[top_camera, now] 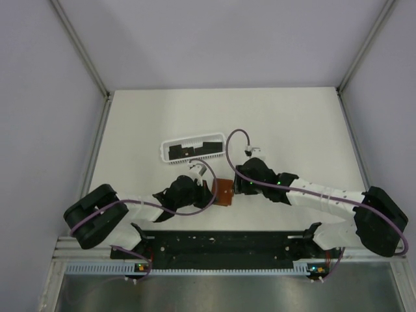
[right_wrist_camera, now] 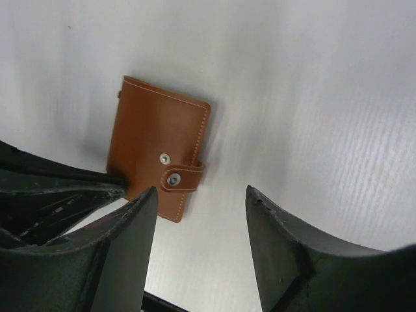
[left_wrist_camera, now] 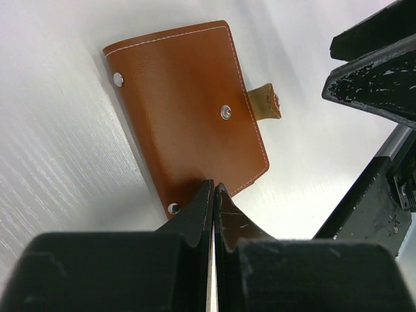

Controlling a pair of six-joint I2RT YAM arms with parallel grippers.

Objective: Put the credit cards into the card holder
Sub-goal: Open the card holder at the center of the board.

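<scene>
One small brown leather card holder (top_camera: 224,193) lay closed on the white table (top_camera: 292,130), near the middle of its near edge. The left end effector (left_wrist_camera: 213,190) had its fingers pressed together at the holder's edge. The right end effector (right_wrist_camera: 201,190) was spread wide above it. Thin black credit cards (top_camera: 177,153) sat in a white slotted plastic basket (top_camera: 195,138) farther back.

Bright even light, soft shadows, glare on the table (left_wrist_camera: 52,39) — close foreground slightly blurred.
</scene>
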